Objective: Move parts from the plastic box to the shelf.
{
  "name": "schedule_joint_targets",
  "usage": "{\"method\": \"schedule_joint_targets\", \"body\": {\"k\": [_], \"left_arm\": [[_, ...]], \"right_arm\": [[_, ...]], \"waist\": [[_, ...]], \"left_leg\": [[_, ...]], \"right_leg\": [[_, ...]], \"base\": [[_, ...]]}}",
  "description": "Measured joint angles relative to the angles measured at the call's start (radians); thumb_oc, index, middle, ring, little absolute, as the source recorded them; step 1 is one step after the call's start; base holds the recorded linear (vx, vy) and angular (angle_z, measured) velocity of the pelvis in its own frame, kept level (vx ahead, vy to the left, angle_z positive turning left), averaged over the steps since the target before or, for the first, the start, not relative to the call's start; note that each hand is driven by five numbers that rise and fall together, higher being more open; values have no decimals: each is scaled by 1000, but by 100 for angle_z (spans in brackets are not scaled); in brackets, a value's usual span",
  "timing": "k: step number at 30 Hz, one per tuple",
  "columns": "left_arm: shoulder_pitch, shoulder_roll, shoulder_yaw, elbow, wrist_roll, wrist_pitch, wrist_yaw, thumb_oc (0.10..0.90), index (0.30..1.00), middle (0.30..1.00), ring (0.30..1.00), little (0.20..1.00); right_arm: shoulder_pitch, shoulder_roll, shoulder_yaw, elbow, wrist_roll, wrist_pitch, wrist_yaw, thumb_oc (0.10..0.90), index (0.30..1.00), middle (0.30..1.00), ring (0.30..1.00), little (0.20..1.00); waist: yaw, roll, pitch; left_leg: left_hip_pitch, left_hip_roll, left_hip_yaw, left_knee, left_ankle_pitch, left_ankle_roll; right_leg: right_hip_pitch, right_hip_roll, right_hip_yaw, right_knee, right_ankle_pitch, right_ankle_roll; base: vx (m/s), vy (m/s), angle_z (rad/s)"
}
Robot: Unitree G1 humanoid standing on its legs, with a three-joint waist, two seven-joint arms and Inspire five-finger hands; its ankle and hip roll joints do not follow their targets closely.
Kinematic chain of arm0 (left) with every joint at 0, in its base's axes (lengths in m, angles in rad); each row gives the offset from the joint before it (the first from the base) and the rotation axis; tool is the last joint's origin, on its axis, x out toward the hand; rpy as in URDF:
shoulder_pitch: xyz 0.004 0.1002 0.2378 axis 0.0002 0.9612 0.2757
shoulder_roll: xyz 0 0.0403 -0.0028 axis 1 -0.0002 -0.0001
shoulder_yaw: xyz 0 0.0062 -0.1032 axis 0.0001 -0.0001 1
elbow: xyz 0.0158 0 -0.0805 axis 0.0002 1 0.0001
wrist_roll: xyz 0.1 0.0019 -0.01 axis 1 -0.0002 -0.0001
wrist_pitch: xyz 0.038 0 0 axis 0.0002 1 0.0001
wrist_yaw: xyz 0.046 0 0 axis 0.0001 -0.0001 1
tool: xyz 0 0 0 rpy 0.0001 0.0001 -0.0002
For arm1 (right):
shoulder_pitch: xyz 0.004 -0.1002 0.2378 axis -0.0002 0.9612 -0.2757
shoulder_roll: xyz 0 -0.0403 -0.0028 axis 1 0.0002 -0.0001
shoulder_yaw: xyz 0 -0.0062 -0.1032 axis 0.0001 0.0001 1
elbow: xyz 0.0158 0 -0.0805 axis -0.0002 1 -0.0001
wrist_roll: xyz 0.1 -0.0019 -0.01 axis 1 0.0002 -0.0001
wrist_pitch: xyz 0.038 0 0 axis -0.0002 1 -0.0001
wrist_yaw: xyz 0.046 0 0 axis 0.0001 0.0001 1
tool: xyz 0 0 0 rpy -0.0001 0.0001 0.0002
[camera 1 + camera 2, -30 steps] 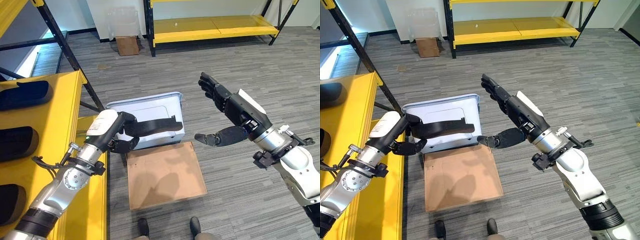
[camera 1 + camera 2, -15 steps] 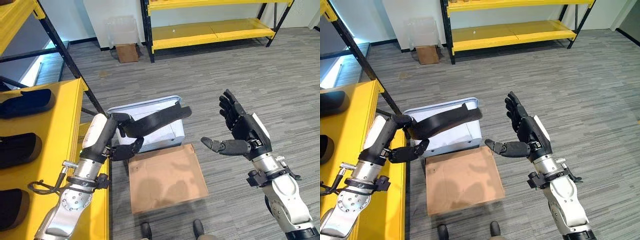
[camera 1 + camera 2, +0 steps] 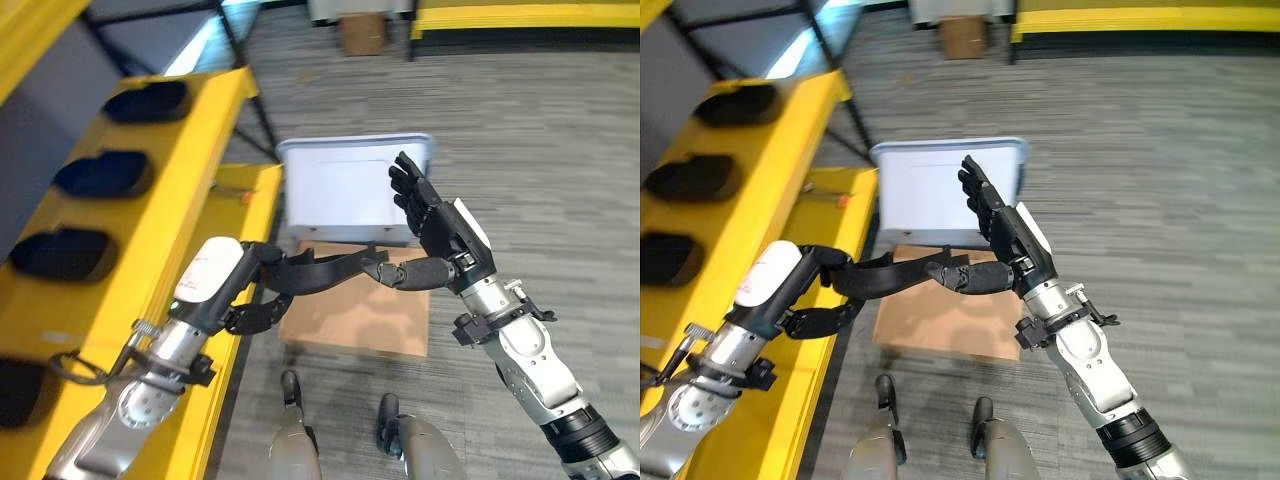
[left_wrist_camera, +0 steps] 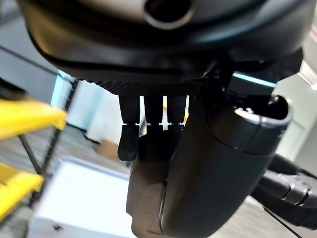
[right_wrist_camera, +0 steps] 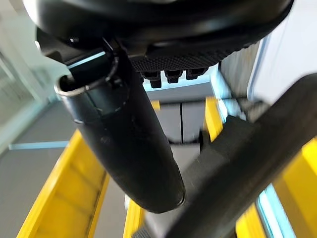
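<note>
A yellow metal shelf (image 3: 160, 190) with dark oval parts (image 3: 70, 252) already lying on it runs along the robot's left. Just beside it, the left hand (image 3: 262, 292) has its fingers curled round a long black curved plastic part (image 3: 330, 270), whose long axis points away from the shelf toward the right hand (image 3: 440, 235). That hand's fingers are spread, thumb touching the part's far end. Beyond lies the pale plastic box (image 3: 350, 185).

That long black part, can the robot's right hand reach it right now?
Probably yes. The right hand is open, its thumb right at the far end of the black part that the left hand holds, with nothing between.
</note>
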Motion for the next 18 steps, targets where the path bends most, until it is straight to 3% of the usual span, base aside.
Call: {"method": "schedule_joint_targets", "body": {"k": [1,2,3,4,5,6,7,10,13,17,18], "left_arm": [[-35,0,0,7,0,0,4,400,300,300,300,300],[-98,0,-22,11,1,0,3,400,300,300,300,300],[-143,6,-26,5,3,-4,1,400,300,300,300,300],[-191,-6,-25,-19,0,-14,3,400,300,300,300,300],[-245,-6,-31,-39,3,-47,3,400,300,300,300,300],[-279,-2,-60,-40,10,-46,4,400,300,300,300,300],[-277,-12,-77,-45,24,-47,2,400,300,300,300,300],[-235,-30,-112,-44,25,-50,2,400,300,300,300,300],[-220,-33,-120,-44,28,-52,2,400,300,300,300,300],[-214,-32,-116,-52,41,-51,2,400,300,300,300,300],[-197,-33,-115,-52,59,-51,3,400,300,300,300,300]], "right_arm": [[-6,-12,-10,-2,-17,-7,-3,900,1000,1000,1000,1000],[10,-47,-32,-14,-19,-7,-6,900,1000,1000,1000,1000],[44,-62,-68,-57,-20,-9,-16,900,1000,1000,1000,1000],[56,-52,-106,-69,-26,-14,-26,900,1000,1000,1000,1000],[60,-25,-139,-65,-26,-15,-46,900,1000,1000,1000,1000],[92,-7,-162,-63,-26,-24,-48,900,1000,1000,1000,1000],[123,-5,-174,-65,-26,-24,-51,900,1000,1000,1000,1000],[171,-6,-186,-60,-27,-30,-55,900,1000,1000,1000,1000],[176,-6,-183,-57,-28,-30,-54,900,1000,1000,1000,1000],[176,-4,-168,-56,-38,-30,-56,900,1000,1000,1000,1000],[176,-3,-153,-49,-59,-29,-57,900,1000,1000,1000,1000]], "waist": [[-5,-9,-1],[-32,-21,-6],[-87,-30,-22],[-186,13,-50],[-187,41,-66],[-203,45,-84],[-219,48,-112],[-214,75,-161],[-175,88,-174],[-124,57,-194],[-107,29,-209]], "left_leg": [[91,14,-54,143,-32,-37],[123,9,-88,394,-67,-58],[161,2,-82,533,-91,-62],[320,6,-64,371,-55,-25],[382,-28,-45,254,-114,-37],[398,-41,-38,160,-111,-8],[419,-35,5,63,-102,-12],[446,-58,65,-84,-139,0],[448,-69,66,-135,-189,5],[405,-103,45,-133,-252,19],[395,-122,37,-136,-263,18]], "right_leg": [[12,-26,-1,-34,33,-38],[39,-66,-64,-84,77,-18],[43,-96,-117,-121,94,-3],[46,-78,-143,-123,102,41],[7,-66,-181,-79,108,36],[-15,-78,-195,-42,95,41],[-36,-99,-221,-12,80,66],[-45,-113,-225,-16,107,108],[-49,-123,-225,-28,135,140],[-83,-167,-226,-25,178,157],[-85,-186,-227,-37,198,161]], "base": [[-261,-64,82],[-116,5,90],[-144,152,172],[-108,241,163],[-88,227,160],[-9,202,105],[-15,184,125],[-7,185,84],[-28,179,38],[-59,132,21],[-68,126,16]]}}
